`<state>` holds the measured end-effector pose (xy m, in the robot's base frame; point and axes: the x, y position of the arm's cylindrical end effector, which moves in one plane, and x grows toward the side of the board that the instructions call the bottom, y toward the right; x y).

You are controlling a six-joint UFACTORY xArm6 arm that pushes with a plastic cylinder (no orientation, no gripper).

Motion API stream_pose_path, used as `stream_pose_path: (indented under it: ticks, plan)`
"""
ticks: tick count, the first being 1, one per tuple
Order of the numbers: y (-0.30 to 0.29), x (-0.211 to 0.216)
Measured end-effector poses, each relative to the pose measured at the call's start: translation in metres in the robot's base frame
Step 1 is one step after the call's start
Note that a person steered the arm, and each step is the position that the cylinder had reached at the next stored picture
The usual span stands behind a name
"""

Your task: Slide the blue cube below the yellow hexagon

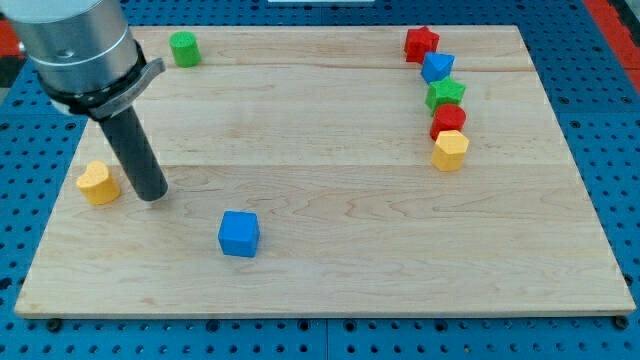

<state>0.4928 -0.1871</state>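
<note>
My tip rests beside the yellow heart.
No jaws in view. Blue cube sits at its four o'clock; a seemingly hexagonal yellow block lies at three o'clock on the counter.

Pale, smooth wooden board on a blue perforated metal table; matt dark rod.

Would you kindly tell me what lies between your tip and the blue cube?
Nothing: in the camera view only bare wood separates my tip from the blue cube, which sits to the tip's lower right.
</note>
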Motion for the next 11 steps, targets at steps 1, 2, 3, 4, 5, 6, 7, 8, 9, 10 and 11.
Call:
stream_pose_path:
  ticks: [1,2,3,4,5,6,7,8,9,10,11]
  plan:
    - [0.028,0.004]
    - [0.052,0.021]
    - [0.057,0.042]
    - [0.087,0.051]
    - [0.124,0.058]
    - [0.152,0.06]
    - [0.187,0.06]
    - [0.22,0.062]
    - [0.229,0.062]
    - [0.231,0.062]
    - [0.241,0.061]
